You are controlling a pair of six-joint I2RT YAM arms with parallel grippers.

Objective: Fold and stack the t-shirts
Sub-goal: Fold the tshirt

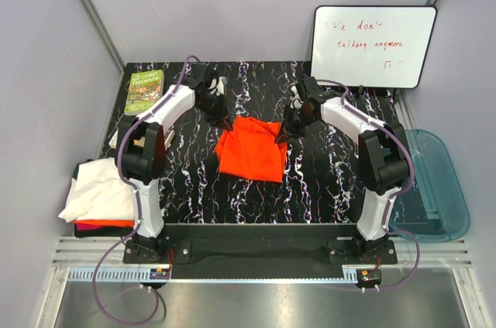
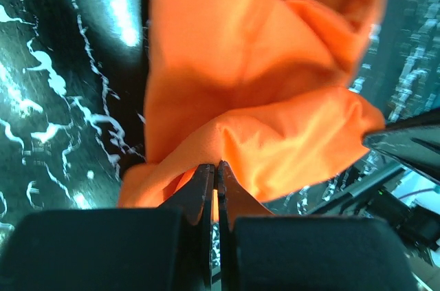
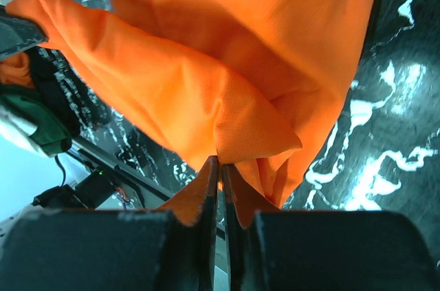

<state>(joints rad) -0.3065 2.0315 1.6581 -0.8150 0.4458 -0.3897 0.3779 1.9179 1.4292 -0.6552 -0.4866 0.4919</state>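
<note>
A bright orange t-shirt point(image 1: 249, 150) lies partly folded in the middle of the black marbled table point(image 1: 325, 181). My left gripper point(image 1: 225, 123) is at its far left corner, and in the left wrist view that gripper point(image 2: 216, 165) is shut on a pinch of the orange cloth point(image 2: 261, 91). At the far right corner my right gripper point(image 1: 280, 136) grips the shirt too, and the right wrist view shows it point(image 3: 220, 162) shut on an orange fold point(image 3: 227, 98). A white t-shirt point(image 1: 99, 187) lies on a red-orange one point(image 1: 105, 224) at the table's left edge.
A small green book point(image 1: 144, 91) lies at the far left corner. A whiteboard point(image 1: 373, 46) leans on the back wall at right. A translucent blue tub point(image 1: 435, 184) sits off the table's right edge.
</note>
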